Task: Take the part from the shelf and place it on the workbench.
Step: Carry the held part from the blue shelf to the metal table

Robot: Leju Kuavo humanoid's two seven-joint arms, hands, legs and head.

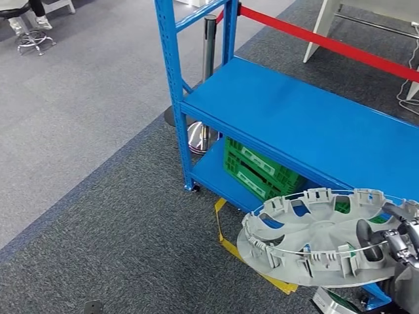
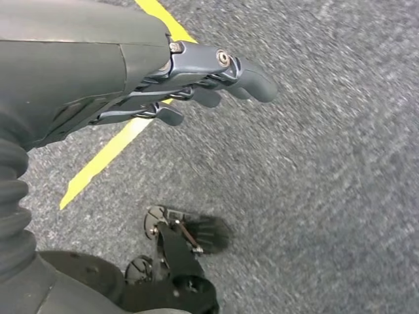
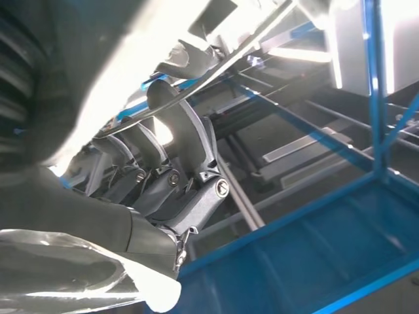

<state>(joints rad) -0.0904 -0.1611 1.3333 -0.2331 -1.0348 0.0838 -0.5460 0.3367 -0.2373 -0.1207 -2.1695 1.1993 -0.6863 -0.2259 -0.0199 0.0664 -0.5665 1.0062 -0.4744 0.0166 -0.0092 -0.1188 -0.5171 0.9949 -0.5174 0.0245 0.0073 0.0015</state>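
The part is a grey plastic wheel cover (image 1: 316, 239), held level in front of the blue shelf (image 1: 306, 118), off its board. My right hand (image 1: 395, 245) grips its near right rim, dark fingers curled over the edge. In the right wrist view those fingers (image 3: 178, 150) hook around the pale underside of the cover (image 3: 124, 72), with shelf rails behind. My left hand (image 2: 198, 82) hangs over grey carpet, fingers straight and slightly apart, holding nothing.
A green crate (image 1: 256, 170) sits on the shelf's lower board. Behind the shelf stand a chrome post (image 1: 207, 78) and a red barrier belt (image 1: 326, 42). Yellow floor tape (image 1: 232, 252) runs under the cover. A chair base (image 1: 32, 39) is far left.
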